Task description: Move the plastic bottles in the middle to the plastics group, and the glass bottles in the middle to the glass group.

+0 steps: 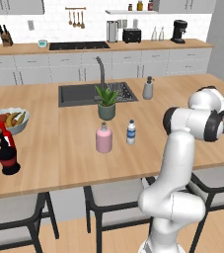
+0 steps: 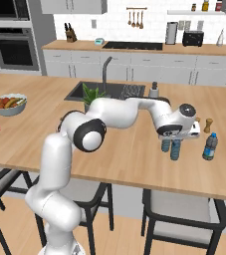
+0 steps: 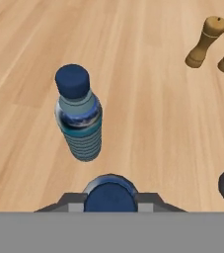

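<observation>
On the surface [image 1: 59,143], the pink glass bottle [image 1: 103,138] looks heavier, breakable, best taken around its body; the white plastic bottle [image 1: 131,132] beside it seems light. Far right, the claw [image 2: 173,144] grips the teal bottle [image 2: 175,150] near a blue-capped bottle [image 2: 210,146].

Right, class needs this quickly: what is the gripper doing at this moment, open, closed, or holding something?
Gripper: closed on the dark teal-blue plastic bottle, held upright over the counter beside a blue-capped water bottle.
</observation>
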